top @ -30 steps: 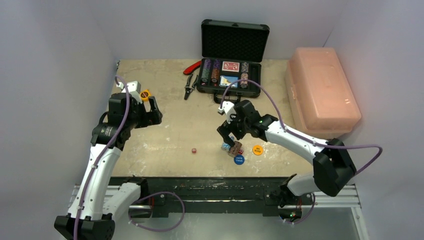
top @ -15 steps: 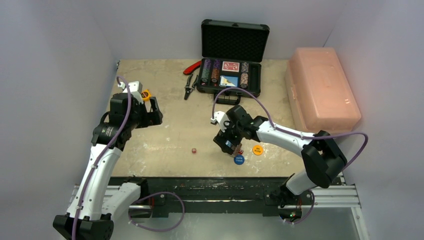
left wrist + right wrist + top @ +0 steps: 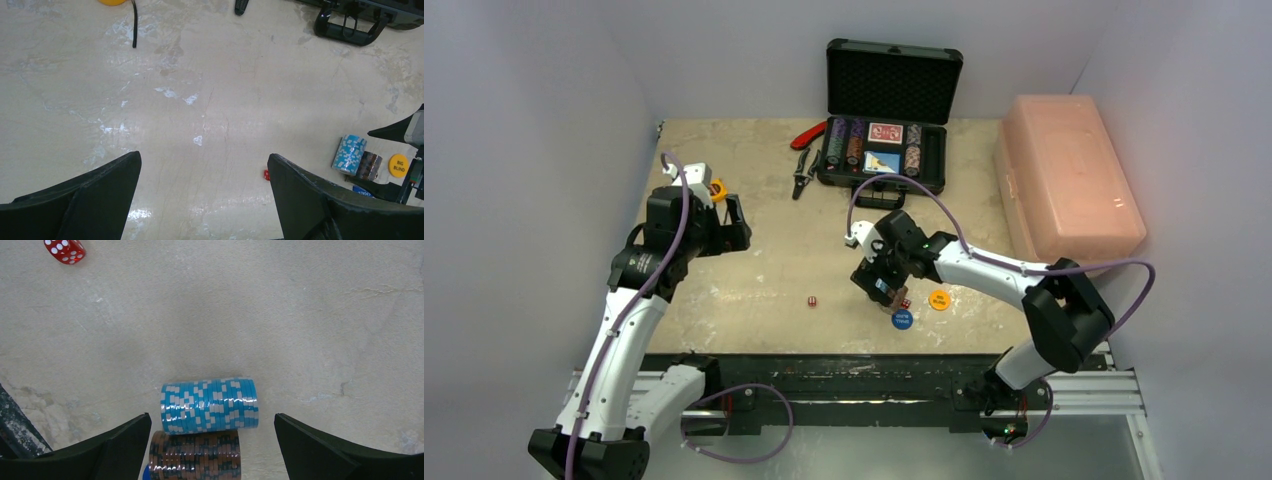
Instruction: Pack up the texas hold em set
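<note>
Overhead, open black foam-lined briefcase (image 3: pixel 886 150) sat at far edge of tabletop (image 3: pixel 754 180), chips & decks inside; R gripper (image 3: pixel 882 290) hung low nr front edge.
L-wrist view: L gripper (image 3: pixel 204 157) spread wide above tabletop, holding nothing.
R-wrist view: jaws wide either side of light-blue striped chip stack (image 3: pixel 209 405), lying on its side w/ brown stack (image 3: pixel 195 455) touching it.

- The black briefcase (image 3: pixel 934 150) stood open at the far edge of the table (image 3: pixel 754 200), its foam-lined lid (image 3: pixel 894 82) upright.
- Inside it sat striped chip stacks (image 3: pixel 834 148), a red card deck (image 3: pixel 885 133) and, just in front of that, a blue card deck (image 3: pixel 882 162).
- A light-blue-and-white chip stack (image 3: pixel 209 405) lay on its side on the table, touching a brown chip stack (image 3: pixel 195 456) that lay parallel to it.
- A blue disc (image 3: pixel 902 319) and an orange disc (image 3: pixel 939 299) marked "BIG BLIND" lay flat nearby.
- One red die (image 3: pixel 812 300) sat apart to the left, and a second red die (image 3: pixel 905 303) sat just beside the stacks.
</note>
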Motion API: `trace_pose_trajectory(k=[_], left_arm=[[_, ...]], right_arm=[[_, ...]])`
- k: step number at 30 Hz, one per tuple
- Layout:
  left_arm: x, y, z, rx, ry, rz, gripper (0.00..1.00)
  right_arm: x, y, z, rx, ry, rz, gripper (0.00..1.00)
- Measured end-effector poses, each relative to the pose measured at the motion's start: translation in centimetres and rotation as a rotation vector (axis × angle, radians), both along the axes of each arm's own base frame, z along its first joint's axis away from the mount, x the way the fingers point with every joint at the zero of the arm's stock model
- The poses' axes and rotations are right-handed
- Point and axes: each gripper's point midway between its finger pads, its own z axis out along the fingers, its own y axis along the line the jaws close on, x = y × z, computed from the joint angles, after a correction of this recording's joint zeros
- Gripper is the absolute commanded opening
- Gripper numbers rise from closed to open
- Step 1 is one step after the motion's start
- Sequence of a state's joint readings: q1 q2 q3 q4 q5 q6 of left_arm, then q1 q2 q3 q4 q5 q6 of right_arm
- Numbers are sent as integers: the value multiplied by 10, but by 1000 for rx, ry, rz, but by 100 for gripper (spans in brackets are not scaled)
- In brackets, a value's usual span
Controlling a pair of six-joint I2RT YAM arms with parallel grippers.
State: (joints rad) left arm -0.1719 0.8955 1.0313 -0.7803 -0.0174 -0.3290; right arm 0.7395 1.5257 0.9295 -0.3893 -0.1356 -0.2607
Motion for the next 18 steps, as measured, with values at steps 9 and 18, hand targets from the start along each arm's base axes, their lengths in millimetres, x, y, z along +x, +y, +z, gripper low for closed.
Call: trace_pose_trajectory(k=[9,18], left_arm=[[0,0,-1,8,3,1,98],[0,-1,-2,12,5,-1,98]], right_arm=[[3,-1,-14,-29,15,-8,96],[2,1,-17,-27,28,-8,72]])
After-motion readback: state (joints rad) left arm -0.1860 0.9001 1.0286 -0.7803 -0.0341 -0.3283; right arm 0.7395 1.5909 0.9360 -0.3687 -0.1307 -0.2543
